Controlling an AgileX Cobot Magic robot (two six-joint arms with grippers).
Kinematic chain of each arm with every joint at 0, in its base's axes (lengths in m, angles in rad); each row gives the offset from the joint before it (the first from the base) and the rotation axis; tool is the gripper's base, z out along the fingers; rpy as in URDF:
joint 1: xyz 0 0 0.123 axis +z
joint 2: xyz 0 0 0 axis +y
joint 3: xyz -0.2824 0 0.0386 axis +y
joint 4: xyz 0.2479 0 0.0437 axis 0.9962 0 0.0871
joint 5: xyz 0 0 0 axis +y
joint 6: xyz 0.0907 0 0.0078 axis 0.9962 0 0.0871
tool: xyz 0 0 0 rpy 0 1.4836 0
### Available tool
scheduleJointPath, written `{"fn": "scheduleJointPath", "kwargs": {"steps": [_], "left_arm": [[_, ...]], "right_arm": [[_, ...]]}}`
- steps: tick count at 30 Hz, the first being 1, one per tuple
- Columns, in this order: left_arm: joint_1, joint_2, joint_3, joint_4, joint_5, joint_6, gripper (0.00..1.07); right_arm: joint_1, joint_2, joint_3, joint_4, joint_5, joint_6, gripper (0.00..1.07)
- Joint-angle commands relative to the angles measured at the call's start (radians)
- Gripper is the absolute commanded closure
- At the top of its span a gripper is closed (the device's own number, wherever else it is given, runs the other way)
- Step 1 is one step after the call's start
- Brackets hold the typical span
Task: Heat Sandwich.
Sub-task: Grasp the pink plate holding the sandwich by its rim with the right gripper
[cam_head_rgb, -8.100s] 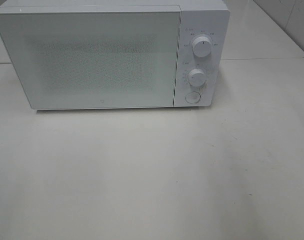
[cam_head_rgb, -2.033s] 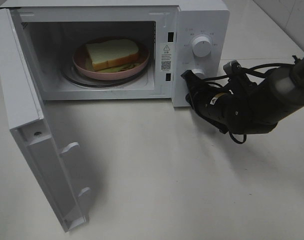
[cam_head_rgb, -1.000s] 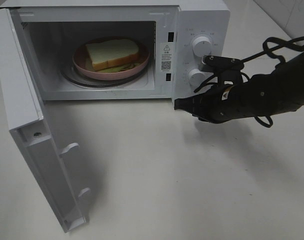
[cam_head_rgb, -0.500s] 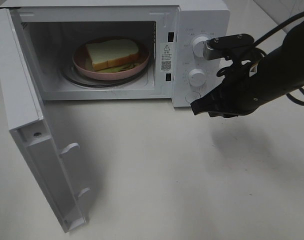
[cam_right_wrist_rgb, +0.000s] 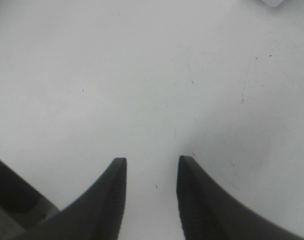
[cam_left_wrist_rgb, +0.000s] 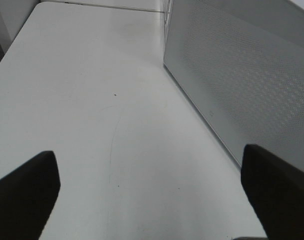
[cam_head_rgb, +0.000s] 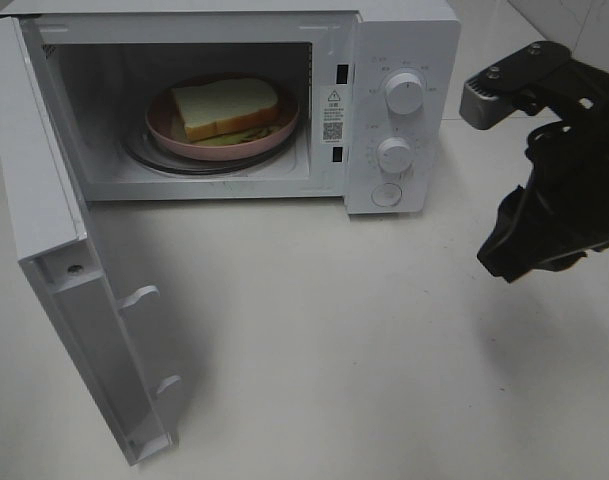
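Clearly, right end effector (cam_right_wrist_rgb: 152, 160) hangs part-open, empty, above the table (cam_right_wrist_rgb: 142, 70)

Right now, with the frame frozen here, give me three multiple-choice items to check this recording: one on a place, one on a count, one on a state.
1. Where is the sandwich?
A. On top of the microwave
B. On the pink plate inside the microwave
C. Balanced on the door

2. How many dial knobs sit above the round button?
A. One
B. Two
C. Four

3. What state is the door in?
A. Shut
B. Ajar by a crack
C. Swung wide open

Answers:
1. B, since the bread lies on the plate in the cavity.
2. B, since one knob sits above the other on the panel.
3. C, since the door's inner face shows and the whole cavity is exposed.
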Motion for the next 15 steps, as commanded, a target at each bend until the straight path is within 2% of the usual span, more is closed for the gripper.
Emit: {"fn": "scheduleJointPath", "kwargs": {"steps": [1, 2, 5, 6, 7, 9, 10, 13, 15], "left_arm": [[0.0, -0.016, 0.0, -0.009, -0.009, -0.009, 0.16], [0.0, -0.016, 0.0, -0.009, -0.009, -0.009, 0.16], [0.0, -0.016, 0.0, -0.009, -0.009, -0.009, 0.16], [0.0, -0.016, 0.0, -0.009, -0.009, -0.009, 0.16], [0.0, -0.016, 0.0, -0.009, -0.009, -0.009, 0.16], [0.0, -0.016, 0.0, -0.009, -0.009, -0.009, 0.16], [0.0, -0.016, 0.0, -0.009, -0.009, -0.009, 0.16], [0.0, -0.016, 0.0, -0.009, -0.009, -0.009, 0.16], [0.0, -0.016, 0.0, -0.009, -0.009, -0.009, 0.16]], "right_arm": [[0.002, -0.049, -0.004, 0.002, 0.076, -0.063, 0.59], [0.002, -0.085, -0.004, 0.002, 0.121, -0.118, 0.51], [0.002, -0.124, -0.004, 0.011, 0.151, -0.196, 0.39], [0.002, -0.124, -0.004, 0.011, 0.151, -0.196, 0.39], [0.002, -0.143, -0.004, 0.015, 0.149, -0.254, 0.29], [0.002, -0.15, -0.004, 0.012, 0.127, -0.323, 0.22], [0.002, -0.152, -0.004, 0.0, 0.096, -0.434, 0.21], [0.002, -0.152, -0.004, -0.005, 0.074, -0.554, 0.23], [0.002, -0.152, -0.004, 0.016, 0.061, -0.766, 0.3]]}}
